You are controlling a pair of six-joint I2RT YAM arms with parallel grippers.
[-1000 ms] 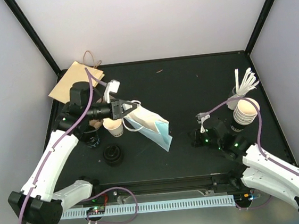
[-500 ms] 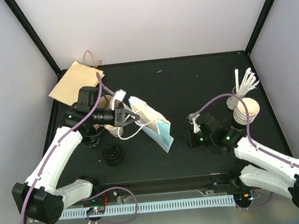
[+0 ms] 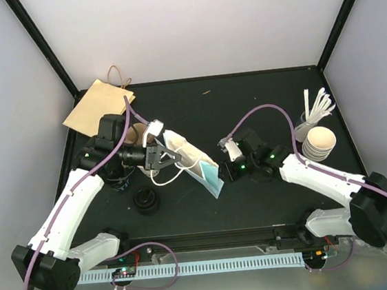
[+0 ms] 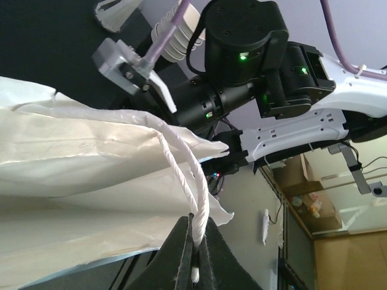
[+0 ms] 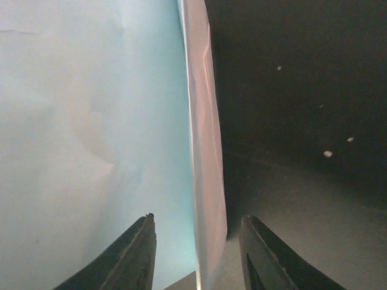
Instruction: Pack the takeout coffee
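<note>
A white paper bag [image 3: 189, 156] with a pale blue base lies tilted at the middle left of the black table. My left gripper [image 3: 161, 155] is shut on its white twisted-cord handle [image 4: 181, 158], the cord pinched between the black fingers [image 4: 181, 254]. My right gripper [image 3: 224, 171] stands open at the bag's blue base, its two fingers on either side of the base's folded edge [image 5: 203, 127] without touching it. The takeout coffee is mostly hidden under my left forearm; a dark-topped cup [image 3: 119, 182] peeks out there.
A pile of black lids [image 3: 146, 201] sits near the left front. A brown paper bag [image 3: 98, 104] lies at the back left. A stack of lidless white cups [image 3: 318, 142] and a holder of white sticks [image 3: 317, 106] stand at the right.
My right arm has swung left across the table to the bag's blue base and its jaws have opened. My left gripper has shifted a little with the bag handle still in it.
</note>
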